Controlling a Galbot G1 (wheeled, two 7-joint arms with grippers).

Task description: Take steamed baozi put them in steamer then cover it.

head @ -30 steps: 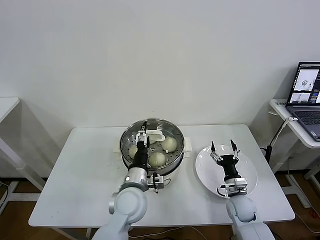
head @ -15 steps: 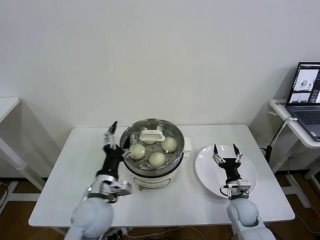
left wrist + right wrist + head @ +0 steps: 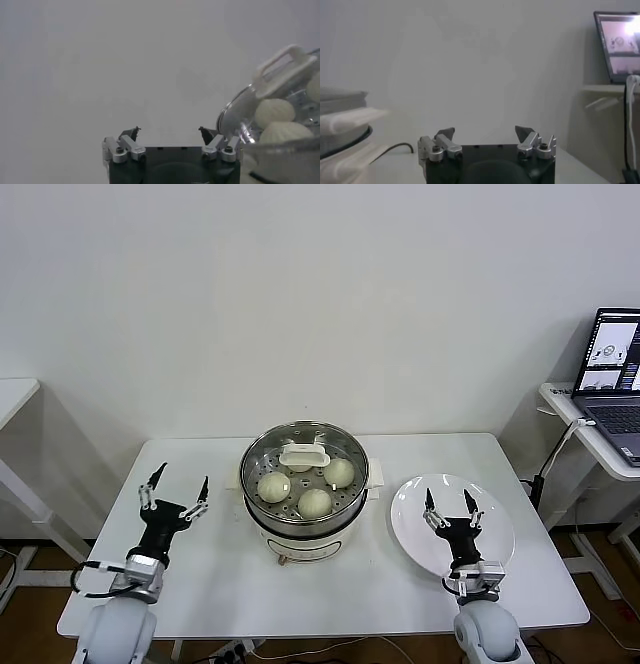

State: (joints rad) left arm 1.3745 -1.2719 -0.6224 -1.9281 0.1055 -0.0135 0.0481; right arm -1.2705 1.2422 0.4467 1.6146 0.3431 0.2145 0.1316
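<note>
- Left gripper hovers over bare white table, fingers spread wide, nothing between them; steamer sits well off to their right side.
- Right gripper hovers above the white plate, fingers splayed apart, holding nothing; plate below them looks bare.
- Steamed baozi visible inside the steamer: three plain, a fourth partly hidden under the handle, can't be sure.
- Cover lies on the steamer rim, white handle up at centre; in the left wrist view it shows just beyond the left fingertips' right side.
- Judgement: task looks basically done, both arms clear.
- Risk: can't tell whether the cover is seated evenly; if it rides on the rim edge, a bump could slide it off.
- Risk: any left arm sweep toward the pot could clip the rim or shift the base.
- Materials: pot is shiny stainless steel, round, perforated tray; base white plastic; cover clear glass with metal rim; baozi smooth, round, cream-white, soft-looking; plate flat, glossy white.
</note>
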